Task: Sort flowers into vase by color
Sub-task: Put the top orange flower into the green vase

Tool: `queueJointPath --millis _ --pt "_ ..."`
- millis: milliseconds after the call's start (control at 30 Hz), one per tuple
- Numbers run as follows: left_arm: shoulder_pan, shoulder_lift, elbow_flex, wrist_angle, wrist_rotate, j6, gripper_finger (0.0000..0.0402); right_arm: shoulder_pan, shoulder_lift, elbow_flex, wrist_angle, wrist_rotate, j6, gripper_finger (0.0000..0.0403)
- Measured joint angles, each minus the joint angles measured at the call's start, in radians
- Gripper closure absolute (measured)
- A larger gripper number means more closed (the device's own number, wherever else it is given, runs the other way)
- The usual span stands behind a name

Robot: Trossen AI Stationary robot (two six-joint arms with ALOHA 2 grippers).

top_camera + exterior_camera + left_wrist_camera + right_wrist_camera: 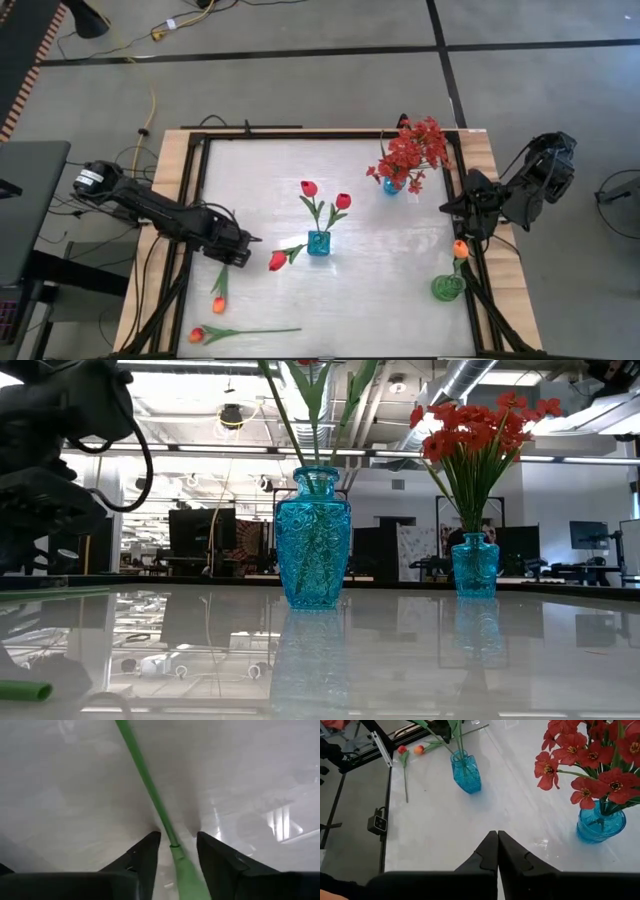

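Observation:
My left gripper (245, 255) is low over the table's left half, open. In the left wrist view its fingers (176, 840) stand on either side of a thin green stem (150, 785) lying on the table, with a gap on each side. A red tulip leans out of the middle vase just right of it. The middle blue vase (318, 243) holds three red tulips (308, 188). A small blue vase (391, 186) holds the red blossom spray (412, 150). A green vase (447, 288) holds an orange tulip (460, 249). My right gripper (447, 207), shut (497, 834), hovers at the right edge.
Two orange tulips lie flat near the table's near-left corner: one (218, 302) below my left gripper, one (197, 335) with its stem (260, 330) running right. A black frame (196, 200) borders the tabletop. Bare table lies between the middle vase and the green vase.

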Motion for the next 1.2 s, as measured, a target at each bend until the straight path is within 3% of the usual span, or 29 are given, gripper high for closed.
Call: queueJointPath --millis 233,433,700,833,1033,1200 --pt "-0.007 -0.003 0.003 -0.018 -0.025 0.003 0.0386 0.0 0.0 0.0 0.0 -0.022 0.0 0.037" --pt "0.0 -0.026 0.032 -0.043 -0.088 0.027 0.0399 0.0 0.0 0.0 0.002 -0.023 -0.019 0.0372" --pt "0.032 -0.181 0.11 -0.06 -0.239 0.015 0.0401 0.0 0.0 0.0 0.087 -0.021 -0.158 0.0372" --pt "0.064 -0.283 0.168 -0.093 -0.37 0.022 0.0401 0.0 0.0 0.0 0.158 0.014 -0.307 0.0373" --pt "0.147 -0.428 0.267 -0.09 -0.554 0.116 0.0401 -0.001 0.001 0.027 0.285 0.174 -0.609 0.0372" --pt "0.219 -0.493 0.387 -0.081 -0.703 0.241 0.0401 -0.001 0.0 0.043 0.494 0.289 -0.946 0.0372"
